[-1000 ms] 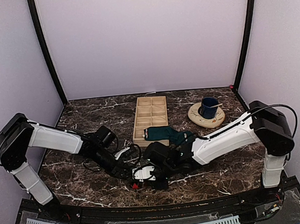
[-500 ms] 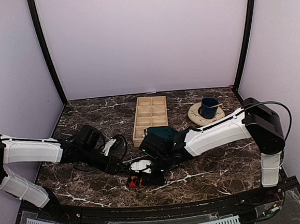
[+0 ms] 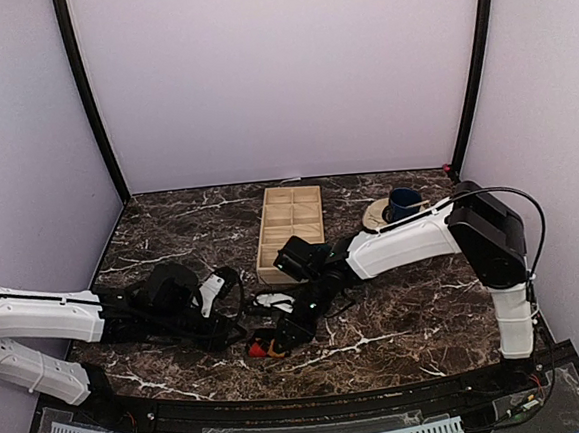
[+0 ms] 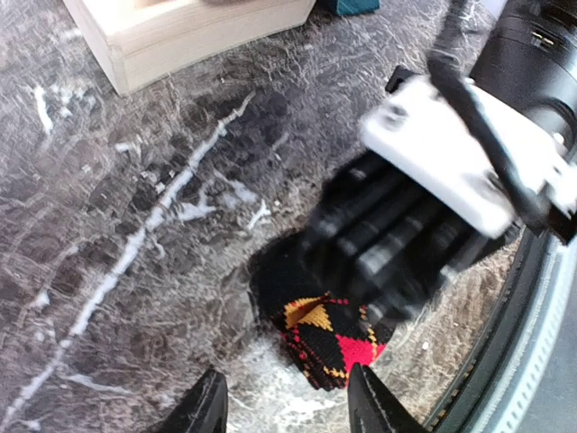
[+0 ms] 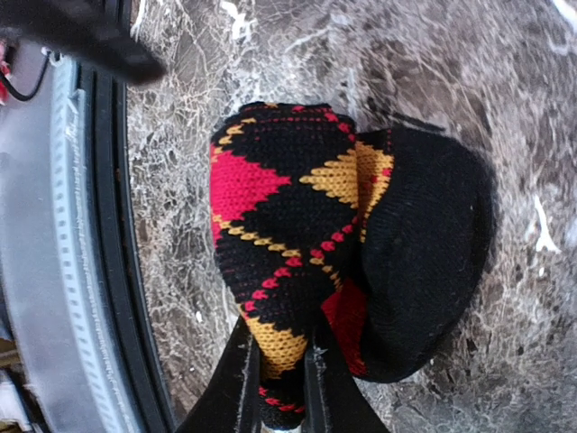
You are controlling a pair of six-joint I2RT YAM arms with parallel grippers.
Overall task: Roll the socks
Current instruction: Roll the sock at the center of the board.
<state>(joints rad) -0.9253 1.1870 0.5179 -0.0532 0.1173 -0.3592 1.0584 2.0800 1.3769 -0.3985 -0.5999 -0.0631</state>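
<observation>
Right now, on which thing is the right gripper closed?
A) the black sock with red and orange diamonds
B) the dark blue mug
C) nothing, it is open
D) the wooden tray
A: in the right wrist view, the right gripper is shut on the argyle sock, with the patterned fabric pinched between its two fingers.

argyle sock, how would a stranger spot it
On the dark marble table, look at the near edge in front of the wooden tray. The argyle sock lies bunched, pinched in the right arm's jaws. Only it has red and orange diamonds on black.
</observation>
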